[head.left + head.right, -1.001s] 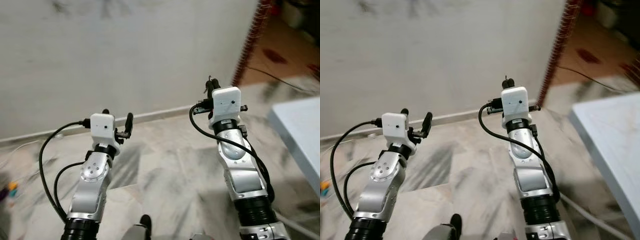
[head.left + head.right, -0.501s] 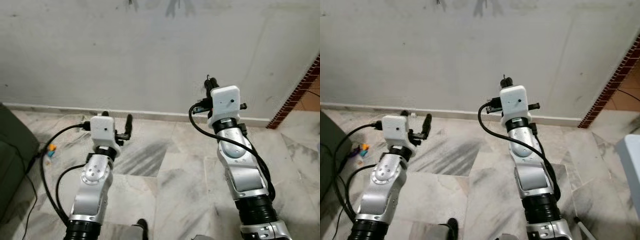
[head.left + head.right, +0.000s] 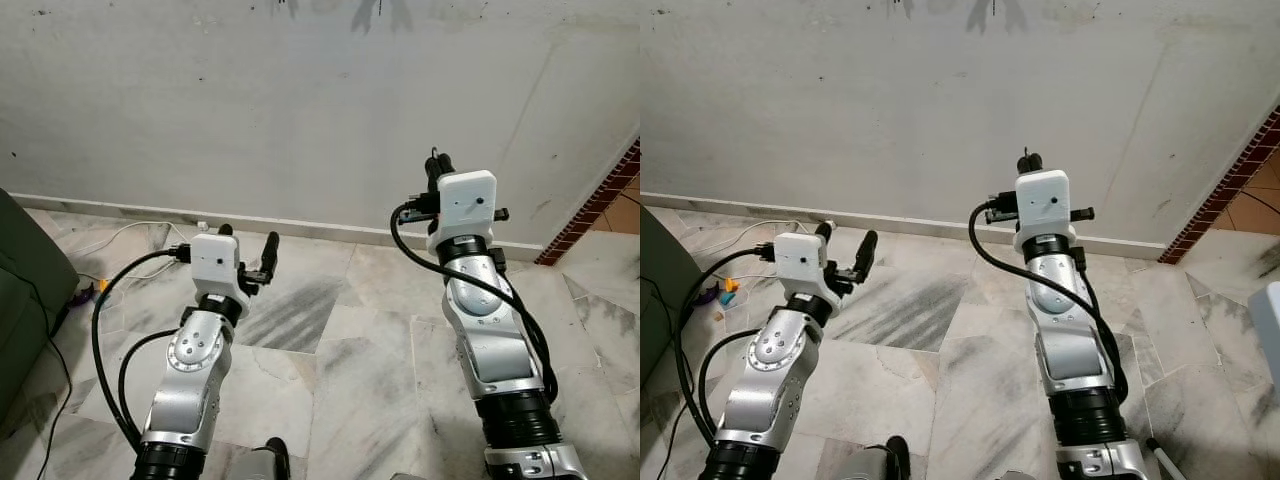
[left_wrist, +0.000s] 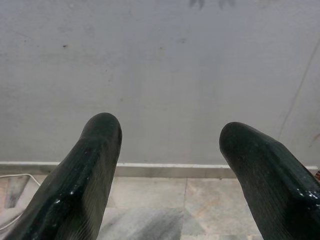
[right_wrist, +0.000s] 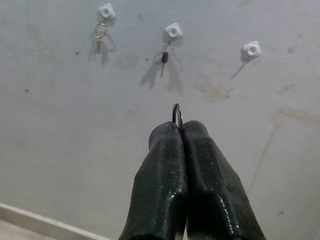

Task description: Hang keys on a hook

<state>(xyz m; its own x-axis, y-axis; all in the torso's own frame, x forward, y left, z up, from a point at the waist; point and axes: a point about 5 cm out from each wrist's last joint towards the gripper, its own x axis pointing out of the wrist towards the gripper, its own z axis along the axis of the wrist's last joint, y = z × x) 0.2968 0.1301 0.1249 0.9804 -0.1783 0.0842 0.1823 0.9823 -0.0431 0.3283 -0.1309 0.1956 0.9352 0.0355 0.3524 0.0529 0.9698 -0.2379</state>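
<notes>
- Right gripper (image 5: 179,131) is raised in front of the wall (image 3: 250,100), black fingers (image 5: 161,185) pressed tight together and pinching a metal key ring (image 5: 177,114) whose loop pokes up from between the tips.
- Whether keys hang below that ring, can't tell; the fingers cover everything under it.
- Up on the wall above the ring, three white hooks in a row: the one on the ring's far left, first hook (image 5: 106,11), carries a small bunch of keys (image 5: 99,39).
- Middle hook (image 5: 173,30), almost straight above the ring, holds a single dark key (image 5: 164,57).
- Third hook (image 5: 251,49), off to the other side of the ring, is bare, just its shadow on the plaster.
- Left gripper (image 4: 170,150) sits lower and beside the right arm, pointed at the same wall, fingers (image 4: 90,175) spread wide with nothing between them.
- Through that gap: the pale skirting (image 4: 165,170) at the wall's foot and grey marble floor (image 3: 330,350).
- From the head, both silver arms reach toward the wall, each wrist capped by a white camera block (image 3: 466,200).
- Along the wall's foot on the robot's left, white cable (image 3: 130,232) and small coloured bits (image 3: 728,285) lie on the floor, next to a dark green piece of furniture (image 3: 25,290).
- At the wall's right end, a strip of red brick (image 3: 600,200).
</notes>
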